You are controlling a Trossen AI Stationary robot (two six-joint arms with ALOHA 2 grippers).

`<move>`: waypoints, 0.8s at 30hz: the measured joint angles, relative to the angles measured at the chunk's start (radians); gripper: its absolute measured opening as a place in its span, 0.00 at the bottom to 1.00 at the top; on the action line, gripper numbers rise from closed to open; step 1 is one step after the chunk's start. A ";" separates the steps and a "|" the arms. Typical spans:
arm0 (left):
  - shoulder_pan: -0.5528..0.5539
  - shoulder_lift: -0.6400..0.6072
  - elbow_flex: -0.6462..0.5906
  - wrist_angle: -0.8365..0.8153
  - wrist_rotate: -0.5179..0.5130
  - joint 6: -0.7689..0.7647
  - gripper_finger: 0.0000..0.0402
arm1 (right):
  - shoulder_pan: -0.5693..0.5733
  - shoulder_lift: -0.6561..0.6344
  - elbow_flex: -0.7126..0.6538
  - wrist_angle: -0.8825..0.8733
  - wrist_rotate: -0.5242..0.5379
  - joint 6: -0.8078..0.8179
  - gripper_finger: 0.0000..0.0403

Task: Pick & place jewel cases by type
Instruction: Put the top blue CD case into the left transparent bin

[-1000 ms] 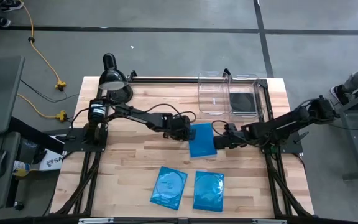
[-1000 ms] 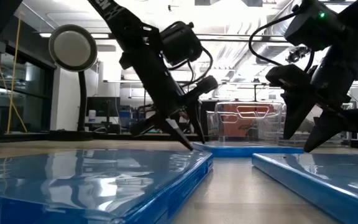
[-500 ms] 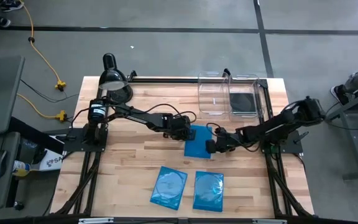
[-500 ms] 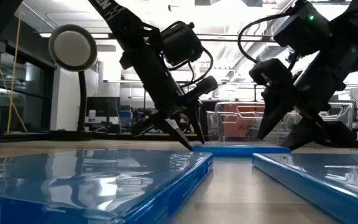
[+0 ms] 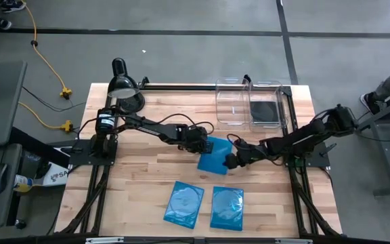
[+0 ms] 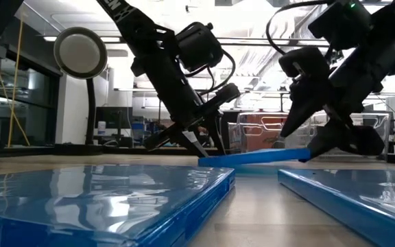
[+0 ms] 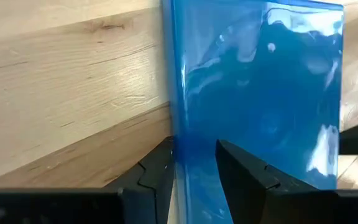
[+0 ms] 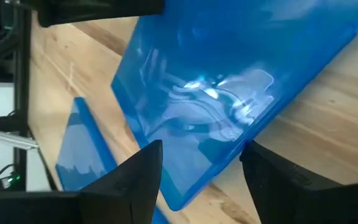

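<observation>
A blue jewel case (image 5: 213, 153) sits mid-table between my two grippers and is tilted in the low view (image 6: 259, 157), right edge raised and left edge low. My left gripper (image 5: 200, 144) is part open around its left edge. My right gripper (image 5: 232, 160) is open at its right edge, with the case between the wide-apart fingers in the right wrist view (image 8: 201, 180). Two more blue jewel cases (image 5: 183, 203) (image 5: 227, 208) lie flat near the table's near edge. A black jewel case (image 5: 263, 110) lies in the right-hand clear bin. My left gripper is around the case's left edge (image 7: 174, 134): one finger (image 7: 154, 177) on the table side of that edge, the other (image 7: 244, 177) on the top face. The fingers slant down from the table's left. That edge stays low, by the table. My right gripper has its lower finger (image 6: 334, 145) under the case's right edge (image 6: 306, 154), coming from the table's right and slanting down. The upper finger (image 6: 295, 120) stands above the top face, apart from it. That edge rests raised on the lower finger.
Two clear bins (image 5: 232, 102) (image 5: 268, 91) stand side by side at the far right of the table. A black desk lamp (image 5: 124, 88) stands at the far left corner. Bare wood lies between the centre case and the two near ones.
My right gripper has moved toward the table's left, tipped up nearer level and come in at the case's right edge, staying open. The case's right edge has lifted off the table while its left edge has stayed at my left gripper. The case has also slid and turned slightly.
</observation>
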 joint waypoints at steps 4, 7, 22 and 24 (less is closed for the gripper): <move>-0.002 0.000 0.000 0.008 0.000 0.004 0.29 | 0.013 -0.003 0.000 0.022 -0.002 0.001 0.49; -0.002 0.000 -0.001 0.022 0.011 0.018 0.29 | 0.024 -0.004 0.004 0.053 0.000 0.009 0.49; -0.029 0.010 0.002 0.201 0.030 0.003 0.29 | 0.042 -0.009 0.013 0.175 0.074 0.053 0.49; -0.029 0.010 0.002 0.194 0.034 0.003 0.29 | 0.042 -0.009 0.013 0.151 0.075 0.061 0.48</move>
